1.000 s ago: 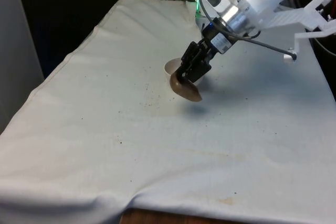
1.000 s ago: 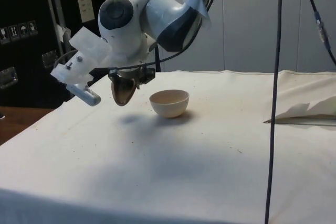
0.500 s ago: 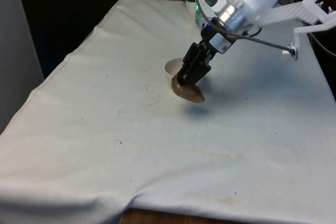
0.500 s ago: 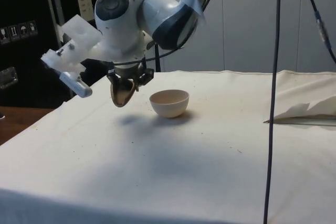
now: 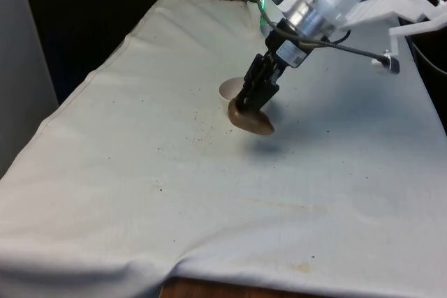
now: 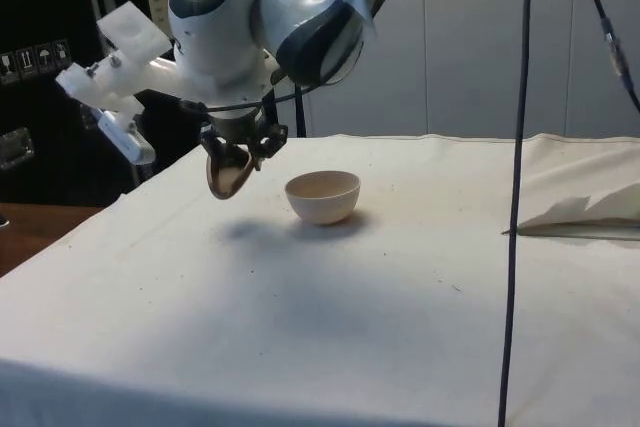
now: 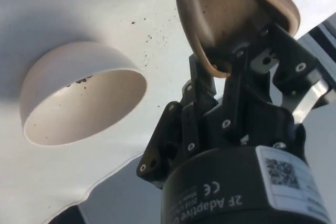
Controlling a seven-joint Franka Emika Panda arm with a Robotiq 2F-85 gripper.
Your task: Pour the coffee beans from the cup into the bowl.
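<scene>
I have the gripper [image 5: 246, 105] clamped on the rim of the brown cup [image 5: 251, 121], one finger inside the wall and one outside, which I read most clearly in the wrist view, where the gripper [image 7: 220, 64] pinches the cup [image 7: 236, 9] at its edge. The cup hangs clear of the worktop [image 5: 140, 172], tipped well over, with a soft shadow on the white cloth beneath it. From the side camera the gripper [image 6: 232, 147] carries the cup [image 6: 226, 175] just beside the white bowl [image 6: 322, 196], the two close but not touching, and the cup sits a little higher than the bowl's rim. In the front view the bowl [image 5: 229, 90] peeks out behind the cup and fingers, towards the front view's left of them. The bowl [image 7: 84, 98] stands upright on the cloth, and in the wrist camera I make out a few dark specks low on its inner wall; I cannot tell whether they are beans. Small dark crumbs [image 5: 199, 127] are scattered over the cloth near the bowl, on the front view's left of it. A folded white sheet [image 6: 590, 215] lies on the worktop well apart from the bowl in the side view.
</scene>
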